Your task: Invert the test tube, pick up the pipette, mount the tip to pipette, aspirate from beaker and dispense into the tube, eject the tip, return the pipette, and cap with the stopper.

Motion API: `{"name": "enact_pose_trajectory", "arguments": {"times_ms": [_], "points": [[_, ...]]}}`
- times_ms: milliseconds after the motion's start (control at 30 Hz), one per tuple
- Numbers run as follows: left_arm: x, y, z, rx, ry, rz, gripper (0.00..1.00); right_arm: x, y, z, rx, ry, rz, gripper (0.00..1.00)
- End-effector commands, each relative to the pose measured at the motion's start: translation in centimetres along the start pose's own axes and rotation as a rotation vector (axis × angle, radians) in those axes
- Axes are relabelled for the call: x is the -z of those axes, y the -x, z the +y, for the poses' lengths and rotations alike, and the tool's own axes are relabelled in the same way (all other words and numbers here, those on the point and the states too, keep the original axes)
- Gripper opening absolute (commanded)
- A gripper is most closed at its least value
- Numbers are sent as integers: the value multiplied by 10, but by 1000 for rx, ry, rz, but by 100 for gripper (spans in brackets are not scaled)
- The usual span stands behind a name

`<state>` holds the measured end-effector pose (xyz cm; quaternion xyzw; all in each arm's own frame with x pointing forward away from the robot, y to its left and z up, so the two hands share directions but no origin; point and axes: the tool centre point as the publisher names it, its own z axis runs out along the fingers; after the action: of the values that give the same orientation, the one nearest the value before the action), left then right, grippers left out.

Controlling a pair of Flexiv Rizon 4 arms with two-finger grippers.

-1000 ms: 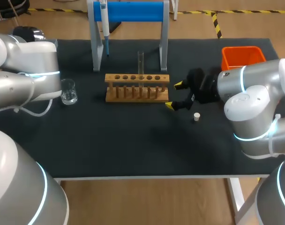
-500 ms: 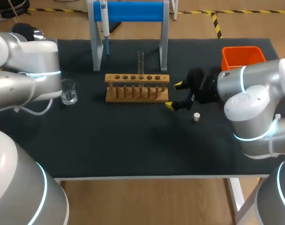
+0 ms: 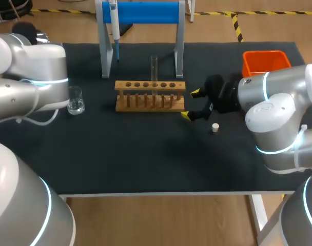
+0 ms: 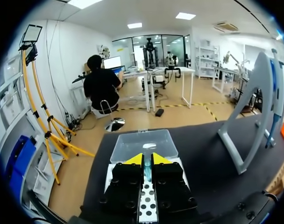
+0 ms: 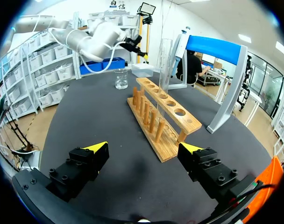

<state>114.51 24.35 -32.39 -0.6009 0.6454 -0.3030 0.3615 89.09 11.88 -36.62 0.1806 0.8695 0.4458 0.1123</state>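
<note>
The left end effector [image 4: 146, 158], pinched on a thin blue tip [image 4: 146, 171], has crept upward near the counter's [image 3: 145, 164] far left corner. The right end effector [image 3: 190, 104] stays spread by the rack [image 3: 150, 95], where the test tube [image 3: 154, 66] stands upright. The pipette [image 3: 114, 23] hangs at the far edge, so picking it up likely comes next.

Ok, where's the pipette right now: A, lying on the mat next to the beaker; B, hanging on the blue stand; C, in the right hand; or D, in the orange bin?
B: the pipette hangs upright from the blue stand at the back of the table, while the right hand sits open and empty beside the wooden rack.
</note>
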Motion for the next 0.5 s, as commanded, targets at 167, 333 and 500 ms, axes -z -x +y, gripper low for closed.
{"name": "enact_pose_trajectory", "arguments": {"times_ms": [167,333,500], "points": [[6,0,-4,-1,-19,-15,0,1,0,-1,0,1,1,100],[10,1,-8,2,-28,-25,0,1,0,-1,0,1,1,100],[15,1,-13,-1,-39,-32,0,1,0,-1,0,1,1,100]]}}
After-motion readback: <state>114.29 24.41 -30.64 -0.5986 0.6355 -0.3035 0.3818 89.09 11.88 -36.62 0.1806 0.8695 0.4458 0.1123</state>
